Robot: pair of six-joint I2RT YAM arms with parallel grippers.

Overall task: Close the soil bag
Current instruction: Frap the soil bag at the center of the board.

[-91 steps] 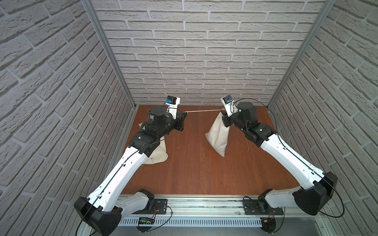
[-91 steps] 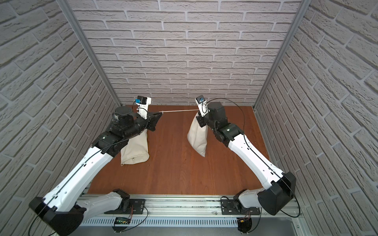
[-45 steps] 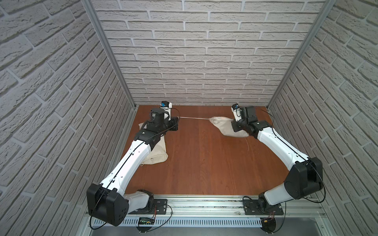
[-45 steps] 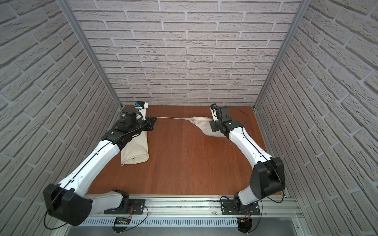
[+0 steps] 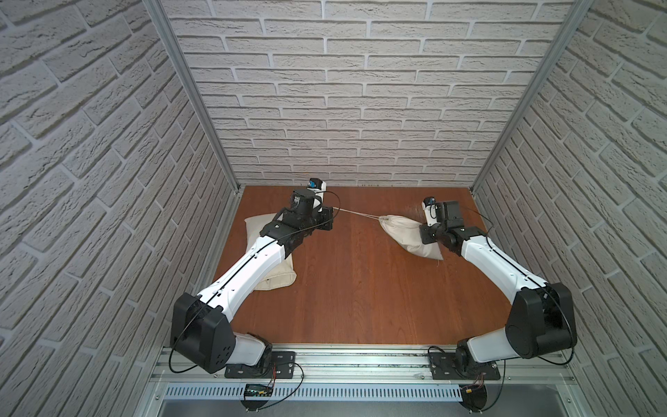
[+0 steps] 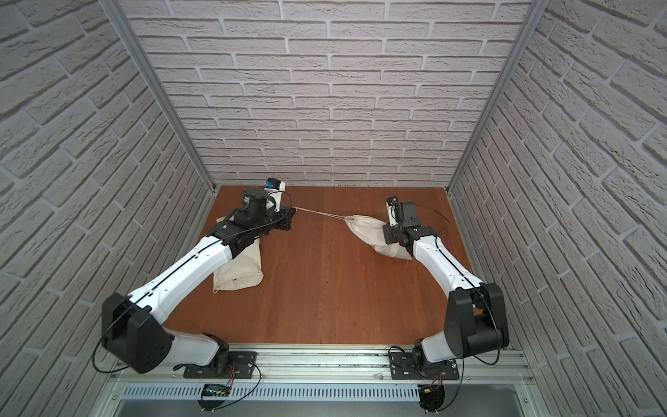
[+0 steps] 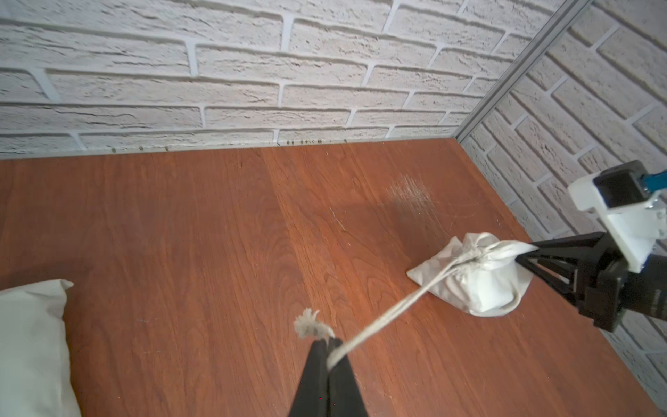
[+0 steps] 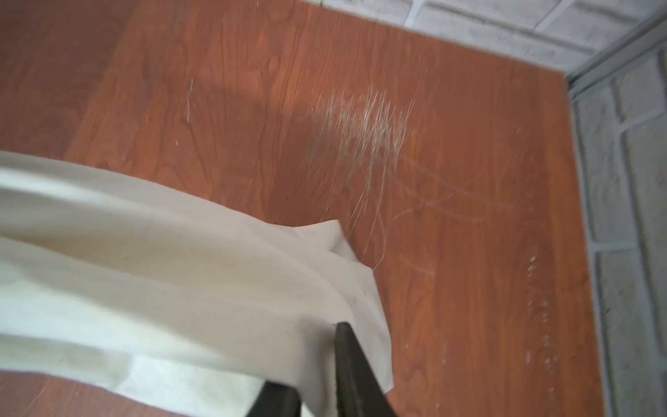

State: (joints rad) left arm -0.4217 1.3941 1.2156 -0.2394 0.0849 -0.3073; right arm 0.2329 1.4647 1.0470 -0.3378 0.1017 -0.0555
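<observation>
Tabletop (image 5: 361, 289) broad between soil bag (image 5: 404, 234) and left end effector (image 7: 327, 343), drawstring (image 7: 389, 314) across

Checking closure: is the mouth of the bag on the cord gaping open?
No, the bag mouth is bunched tight around the cord.

White brick cladding with grey mortar lines covers the back wall (image 5: 343, 90), the left wall (image 5: 90, 162) and the right wall (image 5: 595, 162). Slim aluminium posts (image 5: 191, 97) run up both rear corners. The table (image 5: 361, 289) is a reddish-brown wood-grain board that meets the back wall; pale scratches (image 7: 409, 189) mark it near the far right corner. Along its near edge lies a ribbed aluminium rail (image 5: 361, 361), and below that a slotted grey cable duct (image 5: 361, 391). The light is even and soft, casting faint shadows.
</observation>
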